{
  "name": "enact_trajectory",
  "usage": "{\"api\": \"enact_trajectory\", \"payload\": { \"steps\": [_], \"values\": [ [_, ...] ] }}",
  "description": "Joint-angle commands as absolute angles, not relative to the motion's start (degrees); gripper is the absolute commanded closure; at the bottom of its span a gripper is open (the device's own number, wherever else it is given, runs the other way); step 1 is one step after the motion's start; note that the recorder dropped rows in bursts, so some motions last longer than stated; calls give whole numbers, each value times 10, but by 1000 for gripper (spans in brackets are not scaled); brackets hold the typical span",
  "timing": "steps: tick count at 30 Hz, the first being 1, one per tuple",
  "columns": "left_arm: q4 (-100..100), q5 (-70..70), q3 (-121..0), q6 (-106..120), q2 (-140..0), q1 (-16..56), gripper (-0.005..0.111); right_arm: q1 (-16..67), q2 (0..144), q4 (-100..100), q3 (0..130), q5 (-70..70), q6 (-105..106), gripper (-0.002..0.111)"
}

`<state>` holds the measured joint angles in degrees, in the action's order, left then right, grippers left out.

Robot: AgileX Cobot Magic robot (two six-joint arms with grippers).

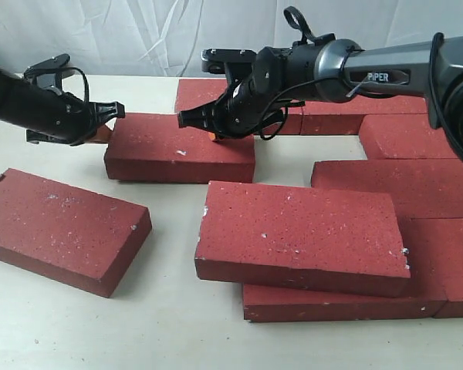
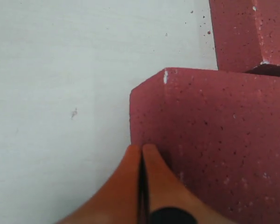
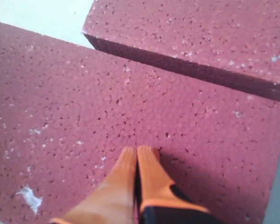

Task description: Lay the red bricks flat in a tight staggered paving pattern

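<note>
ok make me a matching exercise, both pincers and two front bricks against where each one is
1 left pincer
2 right pincer
3 front centre brick
4 front left brick

a alone on the table
b shut, over the middle brick's top
c lying on a lower brick
d shut, at the middle brick's end

Pairs: 1-d, 2-b, 3-c, 4-a

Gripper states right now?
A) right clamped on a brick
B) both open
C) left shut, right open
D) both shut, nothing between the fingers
D: the left gripper and the right gripper each show orange fingers pressed together, tips at a red brick.
</note>
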<state>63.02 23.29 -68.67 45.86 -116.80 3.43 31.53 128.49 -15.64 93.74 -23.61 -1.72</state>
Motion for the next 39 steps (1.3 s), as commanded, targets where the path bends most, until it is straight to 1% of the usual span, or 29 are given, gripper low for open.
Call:
{"api": "enact_trajectory", "payload": {
  "steps": [1, 7, 12, 14, 17, 20, 23, 25, 29, 32, 39],
  "values": [
    [606, 244, -691, 462, -1168, 36, 107, 313, 1268, -162, 940, -238, -14, 109],
    [546, 215, -691, 463, -1149, 36, 107, 313, 1215, -165, 940, -244, -14, 109],
    [503, 231, -691, 438, -1117, 25, 107, 313, 1174, -150, 940, -300, -14, 109],
    [507, 254, -691, 416, -1101, 19, 107, 313, 1168, -144, 940, -333, -14, 109],
    [485, 324, -691, 368, -1078, 16, 107, 313, 1166, -142, 940, -386, -9, 109],
    [385, 397, -691, 309, -1071, 16, 107, 320, 1171, -142, 940, -438, 5, 109],
    [295, 419, -691, 227, -1071, 16, 107, 325, 1172, -137, 940, -478, 11, 109],
    [301, 420, -691, 224, -1071, 16, 107, 326, 1174, -131, 940, -490, 17, 109],
    [375, 391, -691, 226, -1071, 16, 107, 326, 1193, -119, 940, -500, 17, 109],
    [372, 359, -691, 228, -1071, 16, 107, 326, 1204, -120, 940, -492, 17, 109],
    [369, 342, -691, 229, -1096, 19, 107, 326, 1222, -123, 940, -492, 17, 109]
  ]
}}
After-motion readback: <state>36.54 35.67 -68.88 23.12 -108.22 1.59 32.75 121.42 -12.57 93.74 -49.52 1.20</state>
